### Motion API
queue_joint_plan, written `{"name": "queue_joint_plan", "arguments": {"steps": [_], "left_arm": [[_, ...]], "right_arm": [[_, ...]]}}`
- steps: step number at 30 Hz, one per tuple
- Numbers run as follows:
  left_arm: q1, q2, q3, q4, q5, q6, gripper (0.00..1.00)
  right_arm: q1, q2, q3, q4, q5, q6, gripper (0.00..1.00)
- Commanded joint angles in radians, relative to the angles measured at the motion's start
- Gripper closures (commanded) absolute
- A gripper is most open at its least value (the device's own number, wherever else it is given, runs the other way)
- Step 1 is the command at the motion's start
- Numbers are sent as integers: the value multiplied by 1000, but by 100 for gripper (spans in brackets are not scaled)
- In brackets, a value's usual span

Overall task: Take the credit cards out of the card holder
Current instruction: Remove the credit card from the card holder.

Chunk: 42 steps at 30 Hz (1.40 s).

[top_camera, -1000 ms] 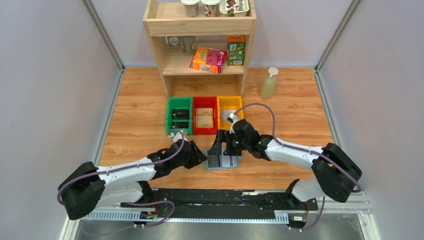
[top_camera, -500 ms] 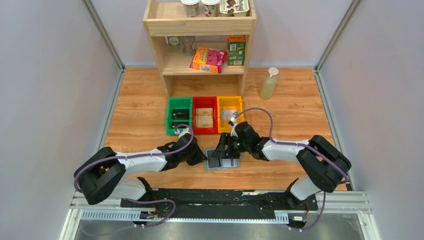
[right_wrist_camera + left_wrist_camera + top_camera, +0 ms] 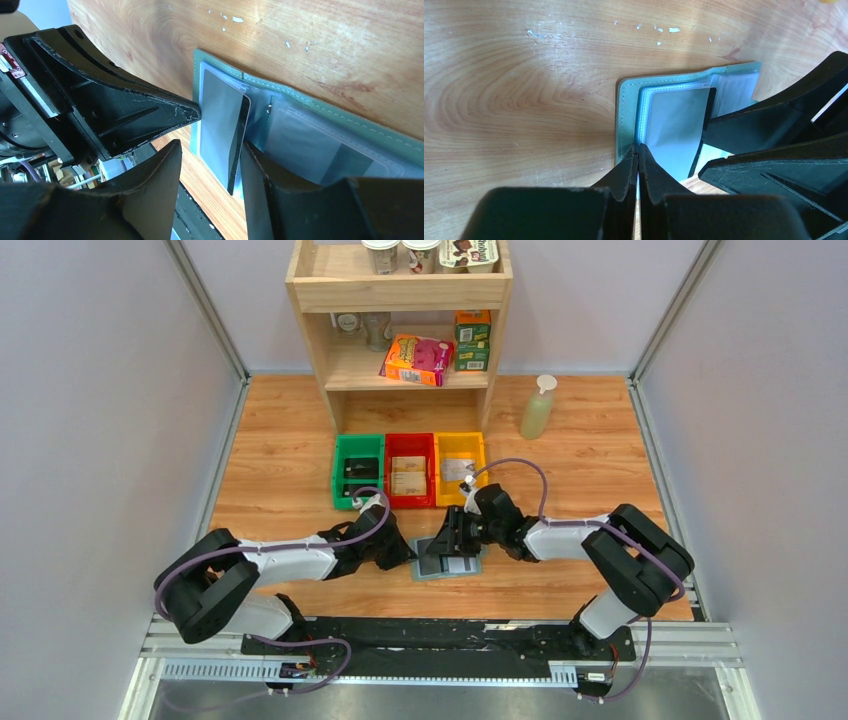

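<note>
The grey-green card holder (image 3: 450, 565) lies open on the wooden table, its pale blue-grey sleeves up. My left gripper (image 3: 404, 552) is shut on the holder's left edge; the left wrist view shows the fingers (image 3: 638, 150) pinched on the rim (image 3: 626, 100). A black credit card (image 3: 239, 145) sticks up tilted out of a sleeve; its face (image 3: 676, 125) reflects grey. My right gripper (image 3: 447, 543) is open and low over the holder (image 3: 350, 125), its jaws (image 3: 211, 145) either side of the card's raised edge, the right finger close against it.
Green (image 3: 358, 470), red (image 3: 410, 469) and yellow (image 3: 460, 462) bins stand in a row just beyond the holder. A wooden shelf unit (image 3: 400, 340) with boxes stands behind them. A soap bottle (image 3: 538, 407) stands at the back right.
The right gripper has come down from a raised pose to low over the open holder. The left arm has shifted slightly and now pins the holder's left edge.
</note>
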Motion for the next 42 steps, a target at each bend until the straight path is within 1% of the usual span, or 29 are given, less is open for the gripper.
{"name": "queue_joint_plan", "arguments": {"steps": [1,2,6,8,12,14,17,24,27,31,35,37,42], "left_arm": [[-4,41,10,-4,6,-2,96],[-4,46,10,-4,7,-3,99],[-4,55,10,1,7,-3,100],[-2,55,13,1,29,0,100],[-2,49,16,-4,29,4,100],[-4,48,19,-6,26,8,100],[-2,49,28,-12,24,15,100],[-4,55,39,-15,24,24,100],[-2,60,36,-19,24,24,100],[-4,66,34,-30,21,24,100],[-4,75,36,-53,17,35,100],[-2,78,31,-52,17,31,100],[-4,87,33,-53,17,31,100]], "right_arm": [[5,-16,-11,100,-57,8,53],[3,-22,-11,100,-59,5,55],[5,-40,-8,100,-72,-1,57],[5,-39,-6,109,-82,0,59],[5,-28,-18,166,-106,23,67],[5,-19,-20,190,-118,32,68],[5,9,-12,201,-129,37,68],[6,105,-3,230,-155,43,64],[5,115,-5,230,-158,43,64],[3,109,2,220,-161,43,60],[-35,96,-18,250,-190,64,61],[-61,80,-43,282,-206,81,63],[-76,53,-57,272,-212,74,66]]}}
